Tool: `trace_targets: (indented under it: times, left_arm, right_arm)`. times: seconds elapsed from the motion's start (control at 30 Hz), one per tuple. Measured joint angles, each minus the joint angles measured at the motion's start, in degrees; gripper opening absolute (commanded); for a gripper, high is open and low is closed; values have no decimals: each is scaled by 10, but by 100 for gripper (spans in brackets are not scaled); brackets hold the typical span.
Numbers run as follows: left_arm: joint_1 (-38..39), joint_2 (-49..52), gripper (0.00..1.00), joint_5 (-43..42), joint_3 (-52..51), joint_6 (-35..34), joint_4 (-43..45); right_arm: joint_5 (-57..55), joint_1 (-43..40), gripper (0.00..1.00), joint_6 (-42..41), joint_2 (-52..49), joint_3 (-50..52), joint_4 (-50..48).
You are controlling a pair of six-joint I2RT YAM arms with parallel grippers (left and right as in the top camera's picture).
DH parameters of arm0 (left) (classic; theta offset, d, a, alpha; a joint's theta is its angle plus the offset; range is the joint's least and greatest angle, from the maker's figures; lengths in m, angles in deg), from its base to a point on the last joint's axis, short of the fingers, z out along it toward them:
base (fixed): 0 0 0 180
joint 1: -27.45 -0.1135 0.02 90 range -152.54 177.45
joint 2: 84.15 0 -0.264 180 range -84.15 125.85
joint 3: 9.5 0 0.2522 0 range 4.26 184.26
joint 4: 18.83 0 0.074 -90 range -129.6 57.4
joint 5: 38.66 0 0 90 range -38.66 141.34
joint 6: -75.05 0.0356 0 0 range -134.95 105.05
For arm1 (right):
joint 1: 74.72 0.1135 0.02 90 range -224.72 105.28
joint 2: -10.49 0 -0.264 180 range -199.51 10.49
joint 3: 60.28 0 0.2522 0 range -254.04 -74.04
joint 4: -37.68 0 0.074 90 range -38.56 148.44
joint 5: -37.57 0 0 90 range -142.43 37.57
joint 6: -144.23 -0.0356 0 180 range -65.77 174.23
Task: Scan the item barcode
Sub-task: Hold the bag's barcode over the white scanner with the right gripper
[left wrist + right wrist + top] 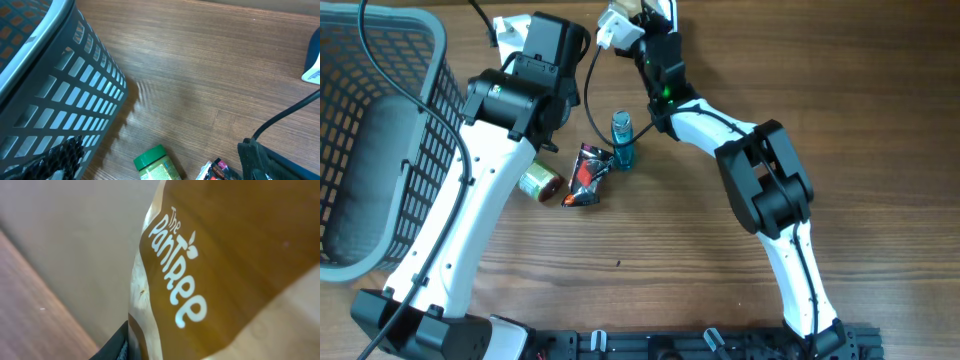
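**R claw clamped on the brown pouch, far edge of worktop**

R claw (642, 14) is closed on the brown pouch (235, 260). On the R wrist cam the pouch fills just over the right half of the pic, right up against the lens. White "The Pantree" lettering runs slantwise across it, w/ a pale seam down its left side. Overhead, I see that claw at the far edge of the worktop (700, 270), arm reaching out long from its base. Only a sliver of pouch shows at the claw's tip, so I can't tell from there which way it's turned.

L claw (162, 159) stands wide open w/ nothing btwn the jaws, over bare wood just beside the grey basket (60, 90). At the bottom of the L wrist cam I get a jar (156, 167) w/ green lid and a corner of a crinkled red-black packet (215, 172).

Overhead, the jar, the packet and a teal bottle (622, 140) sit in a loose row mid-worktop btwn the two arms. The bottle is just beside the packet. All three are apart from the held pouch, on the near side of it.
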Motion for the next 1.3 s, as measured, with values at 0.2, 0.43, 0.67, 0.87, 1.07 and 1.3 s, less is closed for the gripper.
trace_targets:
  times: [0.2,0.43,0.67,0.87,1.07,1.3]
  left_arm:
    - [0,0,100,0,0,0,0]
    - [0,0,100,0,0,0,-13]
    - [0,0,100,0,0,0,-28]
    - [0,0,100,0,0,0,-28]
    - [0,0,100,0,0,0,-28]
    - [0,0,100,0,0,0,-28]
  right_arm:
    - [29,0,5,-11,-7,-7,9]
    - [36,0,5,28,-7,-8,13]
    - [36,0,5,106,-7,-8,14]
    - [59,0,5,184,-7,-8,15]
    - [117,0,5,249,-7,-8,44]
    - [139,0,5,242,-26,-9,37]
